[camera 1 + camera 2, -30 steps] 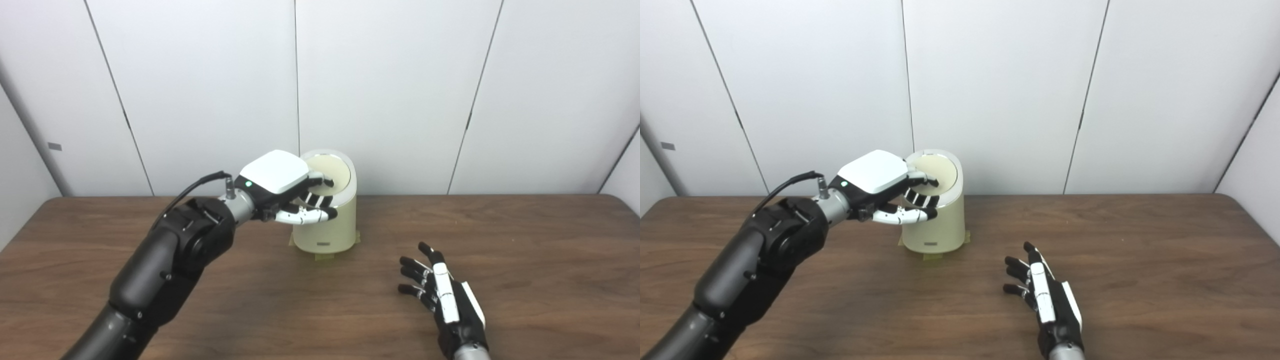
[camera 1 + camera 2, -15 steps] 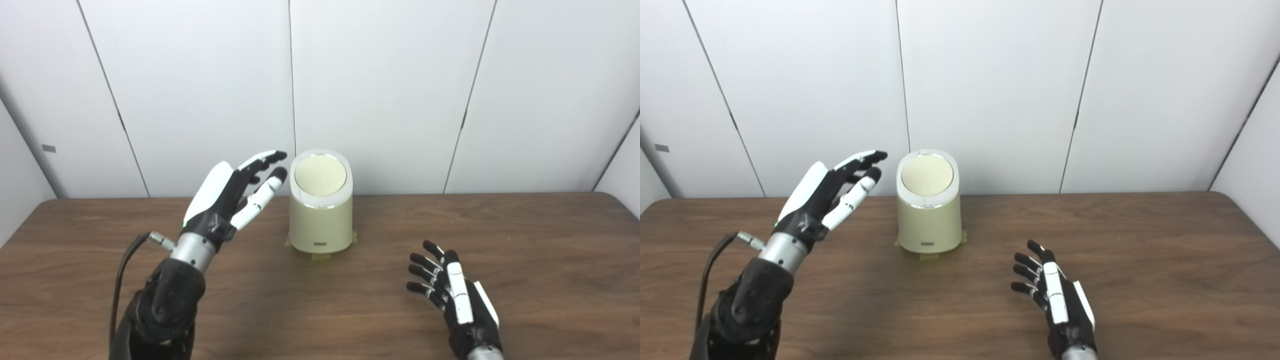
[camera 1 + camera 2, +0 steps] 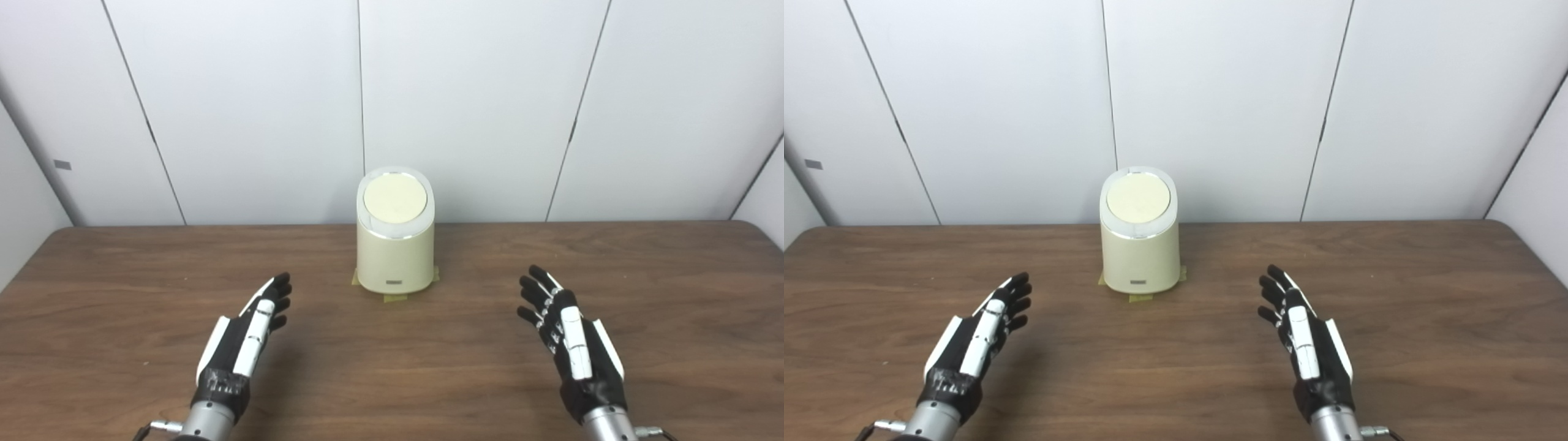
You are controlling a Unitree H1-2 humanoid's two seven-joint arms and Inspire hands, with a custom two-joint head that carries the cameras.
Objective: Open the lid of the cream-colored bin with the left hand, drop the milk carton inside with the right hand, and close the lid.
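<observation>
Near table front: left robot hand [image 3: 242, 343] & right robot hand [image 3: 572, 340] spread, empty; bin [image 3: 395, 245] lid down.

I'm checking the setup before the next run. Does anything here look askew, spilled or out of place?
Nothing stands out. The bin stands upright with its lid shut, on tape tabs stuck to the table. The left hand and right hand are open and empty. No milk carton is in view.
</observation>
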